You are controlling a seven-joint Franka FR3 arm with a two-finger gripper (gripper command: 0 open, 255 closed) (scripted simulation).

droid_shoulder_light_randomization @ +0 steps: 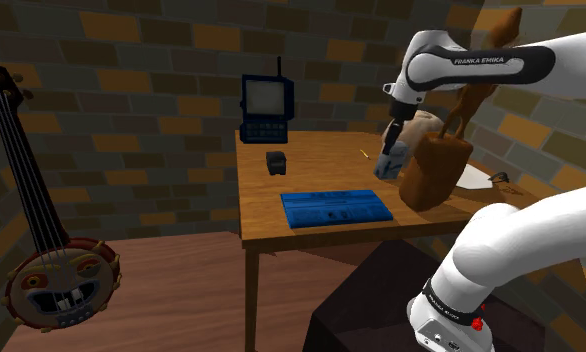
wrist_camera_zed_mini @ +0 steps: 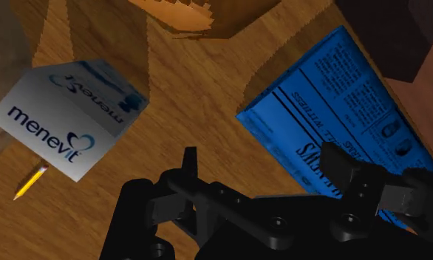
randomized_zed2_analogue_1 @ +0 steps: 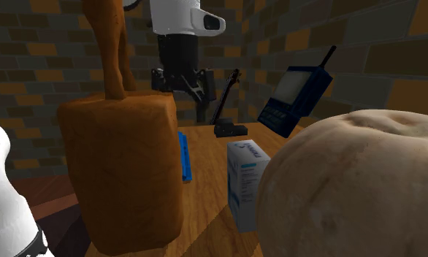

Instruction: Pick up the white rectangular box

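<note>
off beside the hand (wrist_camera_zed_mini: 261, 159), white box (wrist_camera_zed_mini: 60, 122)

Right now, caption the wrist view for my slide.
Open gripper above wooden table, near white box and blue sheet.

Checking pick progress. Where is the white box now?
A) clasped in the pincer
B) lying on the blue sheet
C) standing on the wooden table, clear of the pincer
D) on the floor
C: the white box stands on the table beside the pencil, and the open pincer holds nothing.
</note>
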